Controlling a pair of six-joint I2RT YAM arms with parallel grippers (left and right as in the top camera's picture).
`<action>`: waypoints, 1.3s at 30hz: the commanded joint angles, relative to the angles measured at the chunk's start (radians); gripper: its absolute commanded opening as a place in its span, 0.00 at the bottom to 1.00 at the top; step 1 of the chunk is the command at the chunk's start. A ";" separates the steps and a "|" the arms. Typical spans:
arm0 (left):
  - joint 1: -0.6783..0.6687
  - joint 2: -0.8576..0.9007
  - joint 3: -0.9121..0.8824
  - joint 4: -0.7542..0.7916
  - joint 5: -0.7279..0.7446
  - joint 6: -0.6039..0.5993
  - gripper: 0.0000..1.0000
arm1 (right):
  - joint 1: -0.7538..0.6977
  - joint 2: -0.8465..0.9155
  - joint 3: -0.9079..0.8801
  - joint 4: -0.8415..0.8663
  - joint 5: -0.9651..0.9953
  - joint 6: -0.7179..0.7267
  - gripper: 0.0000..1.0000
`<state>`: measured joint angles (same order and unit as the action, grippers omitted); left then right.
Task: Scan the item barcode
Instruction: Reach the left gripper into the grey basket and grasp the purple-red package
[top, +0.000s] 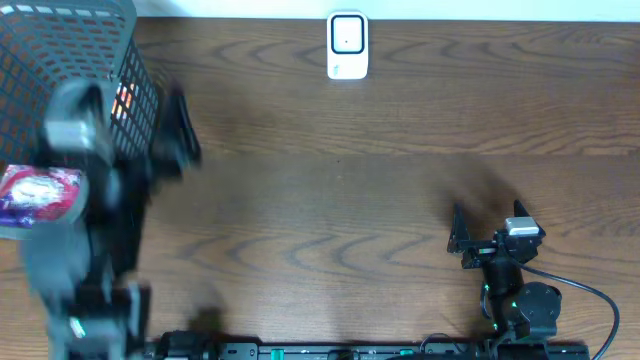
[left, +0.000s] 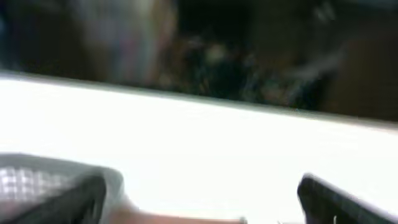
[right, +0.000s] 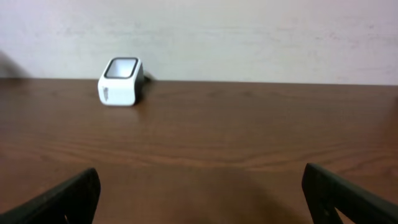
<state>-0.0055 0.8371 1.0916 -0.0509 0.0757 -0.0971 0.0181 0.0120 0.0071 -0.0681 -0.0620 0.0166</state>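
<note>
Right claw (right: 202, 196) gapes; its camera misses overhead's basket (top: 60, 50).

The bench (top: 380, 170) is seen in dark brown with a wavy wood grain. The scanner (top: 347, 45) is coloured white, its face rimmed in black. The basket (top: 60, 40) is formed of grey mesh. The packet (top: 35, 192) is printed in purple, red and white.

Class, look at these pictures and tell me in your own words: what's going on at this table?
Two robot arms are set to scan an item's barcode, but nothing is held yet. The left gripper, blurred, is open beside the grey mesh basket, where a colourful packet shows. The right gripper is open and empty above the wooden table, facing the white scanner at the far edge.
</note>
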 joint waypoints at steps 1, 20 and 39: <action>0.072 0.270 0.332 -0.205 -0.173 0.093 0.98 | 0.008 -0.005 -0.002 -0.004 0.004 -0.010 0.99; 0.592 0.954 0.919 -1.006 -0.207 0.028 0.98 | 0.008 -0.005 -0.002 -0.004 0.004 -0.010 0.99; 0.543 1.007 0.634 -0.995 -0.317 0.285 0.98 | 0.008 -0.005 -0.002 -0.004 0.004 -0.010 0.99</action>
<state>0.5449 1.8439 1.7870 -1.0565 -0.1802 0.1349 0.0181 0.0120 0.0071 -0.0677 -0.0620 0.0166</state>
